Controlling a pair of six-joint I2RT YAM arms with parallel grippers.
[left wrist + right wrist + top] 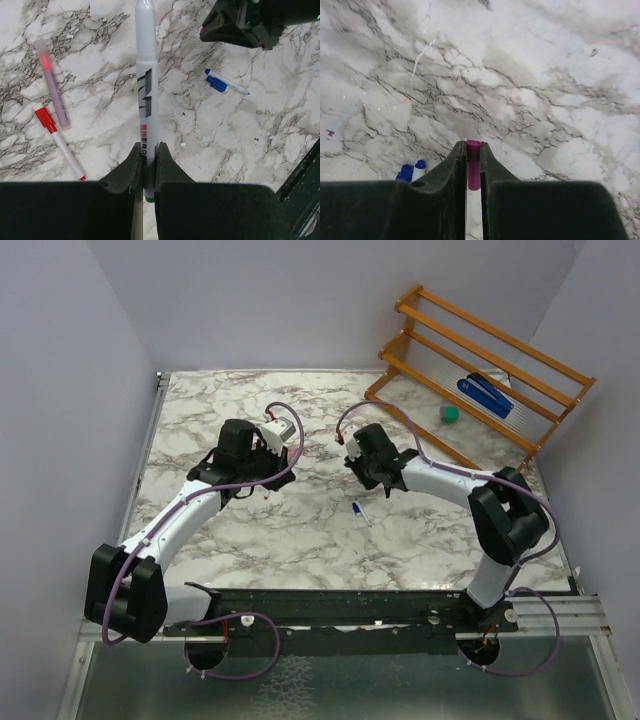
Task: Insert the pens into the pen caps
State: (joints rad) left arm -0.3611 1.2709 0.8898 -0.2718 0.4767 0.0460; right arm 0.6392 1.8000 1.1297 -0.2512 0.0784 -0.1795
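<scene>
**Left gripper pinches a pen, right gripper pinches a cap**

At the left of the left wrist view, a pale purple pen [52,85] lies on the marble tabletop [300,540]. Just below and beside it is a red-ended pen [59,144], slanting toward the lower centre. In the middle of that view the left gripper [149,151] is pressed onto the lower end of a grey-white pen [147,75], which runs straight up to the top edge of the frame. Right of it, in the upper right quarter, a blue-ended pen [226,83] lies flat with a blue pen cap [217,85] against its side. The right gripper [250,20] hangs at the top right corner.

In the right wrist view the same blue pair shows at the lower left. At bottom centre the right gripper pinches a magenta pen cap [473,170], open end up.

At the upper right of the top view, a wooden rack [480,335] holds a blue stapler-like object [485,395], with a green block [451,414] near it.
</scene>
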